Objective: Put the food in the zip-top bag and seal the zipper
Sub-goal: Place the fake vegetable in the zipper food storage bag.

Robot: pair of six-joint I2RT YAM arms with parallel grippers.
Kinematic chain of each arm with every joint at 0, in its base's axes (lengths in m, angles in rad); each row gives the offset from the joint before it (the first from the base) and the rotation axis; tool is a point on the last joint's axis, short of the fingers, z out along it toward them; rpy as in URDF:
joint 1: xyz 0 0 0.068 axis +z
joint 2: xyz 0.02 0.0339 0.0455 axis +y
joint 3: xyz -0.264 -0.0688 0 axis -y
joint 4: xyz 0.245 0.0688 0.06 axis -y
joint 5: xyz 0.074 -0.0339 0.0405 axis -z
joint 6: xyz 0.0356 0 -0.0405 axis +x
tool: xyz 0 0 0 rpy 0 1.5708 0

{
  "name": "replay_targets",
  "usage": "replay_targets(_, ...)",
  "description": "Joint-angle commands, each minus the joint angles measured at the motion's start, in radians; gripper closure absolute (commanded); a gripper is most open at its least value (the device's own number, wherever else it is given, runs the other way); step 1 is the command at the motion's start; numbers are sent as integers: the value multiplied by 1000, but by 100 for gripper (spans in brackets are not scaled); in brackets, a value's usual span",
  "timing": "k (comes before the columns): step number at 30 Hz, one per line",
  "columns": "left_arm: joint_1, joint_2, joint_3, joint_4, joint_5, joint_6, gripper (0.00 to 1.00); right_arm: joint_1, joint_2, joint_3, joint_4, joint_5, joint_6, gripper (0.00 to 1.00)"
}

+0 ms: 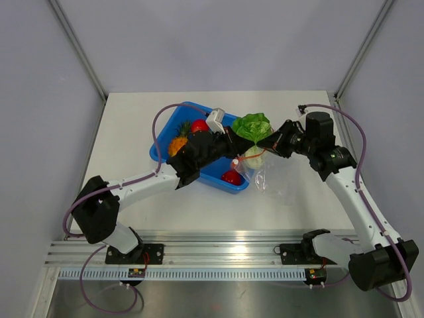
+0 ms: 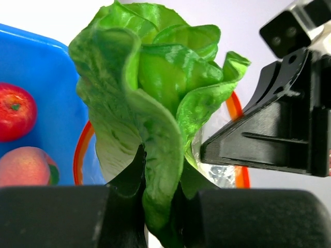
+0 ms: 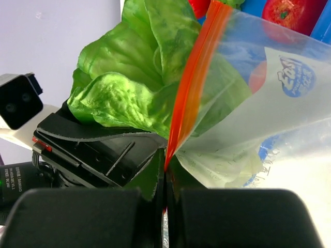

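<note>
The right gripper had its jaws clenched on the zipper of the zip-top bag, whose blue oval logo seemed to read "Easy". The left gripper had its jaws grasping the cabbage at the bag's mouth, with the blue tub beyond.

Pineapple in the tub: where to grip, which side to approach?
Pinch the pineapple across its mid-body, coming straight down from above: it lies low in the blue tub by the wall, so side approaches look blocked.

The right end effector pinches the orange zipper — green cabbage just behind it.
</note>
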State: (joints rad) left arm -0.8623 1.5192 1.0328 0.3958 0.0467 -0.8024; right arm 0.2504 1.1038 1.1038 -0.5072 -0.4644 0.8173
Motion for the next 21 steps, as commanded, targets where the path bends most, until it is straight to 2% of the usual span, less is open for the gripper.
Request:
replay_targets(1, -4, -57, 9, 126, -22, -81, 100, -3, -36, -15, 116, -7, 39, 100)
replay_targets(4, -9, -54, 22, 106, -4, -78, 100, -3, -44, -22, 108, 6, 34, 100)
replay_targets(8, -30, -48, 88, -67, -1, -32, 100, -3, -68, -39, 116, 36, 37, 100)
replay_targets(10, -37, -39, 128, -116, 44, -8, 98, -3, -76, -47, 130, 43, 39, 100)
replay_targets(12, -37, -24, 159, -182, 96, 15, 84, -3, -82, -48, 133, 52, 40, 100)
replay_targets(15, -38, -16, 184, -268, 134, 64, 48, -5, -99, -58, 128, 63, 26, 100)
replay_targets(16, -43, -19, 205, -325, 136, 83, 27, -3, -104, -61, 127, 72, 25, 100)
replay_targets(18, -49, -21, 233, -392, 134, 145, 18, -3, -122, -79, 131, 79, 22, 100)
replay_targets(21, -52, -27, 286, -515, 145, 215, 17, -5, -134, -94, 157, 84, 28, 100)
